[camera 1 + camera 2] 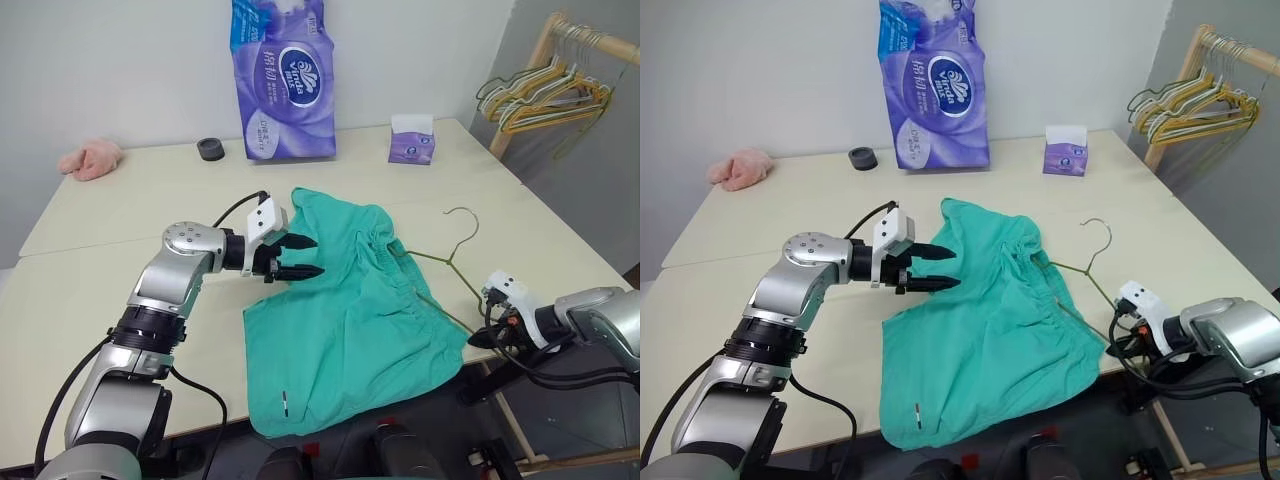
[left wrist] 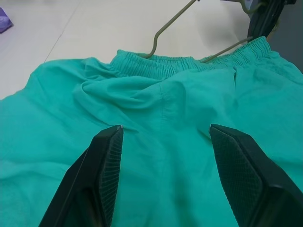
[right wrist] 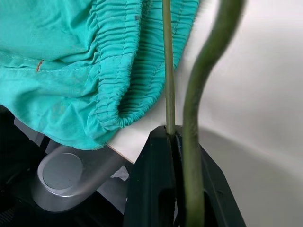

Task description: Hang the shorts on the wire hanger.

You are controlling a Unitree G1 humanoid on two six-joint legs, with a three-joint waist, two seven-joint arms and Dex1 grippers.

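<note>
The teal-green shorts (image 1: pixel 345 320) lie spread on the cream table (image 1: pixel 120 300), their lower edge hanging over the front edge. The thin olive wire hanger (image 1: pixel 453 263) lies at their right with its hook pointing away from me. One of its arms runs in under the gathered waistband (image 2: pixel 156 64). My left gripper (image 1: pixel 318 255) hovers open just over the left side of the shorts, pointing right, with nothing between its fingers (image 2: pixel 106 156). At the table's front right edge my right gripper (image 3: pixel 171 135) is shut on the hanger's wire (image 3: pixel 167 71), beside the waistband corner.
A tall purple tissue pack (image 1: pixel 283 80), a small purple tissue box (image 1: pixel 411 140) and a black roll (image 1: pixel 211 149) stand along the far edge. A pink cloth (image 1: pixel 90 159) lies at the far left. A wooden rack with bunched hangers (image 1: pixel 545 95) stands off the far right corner.
</note>
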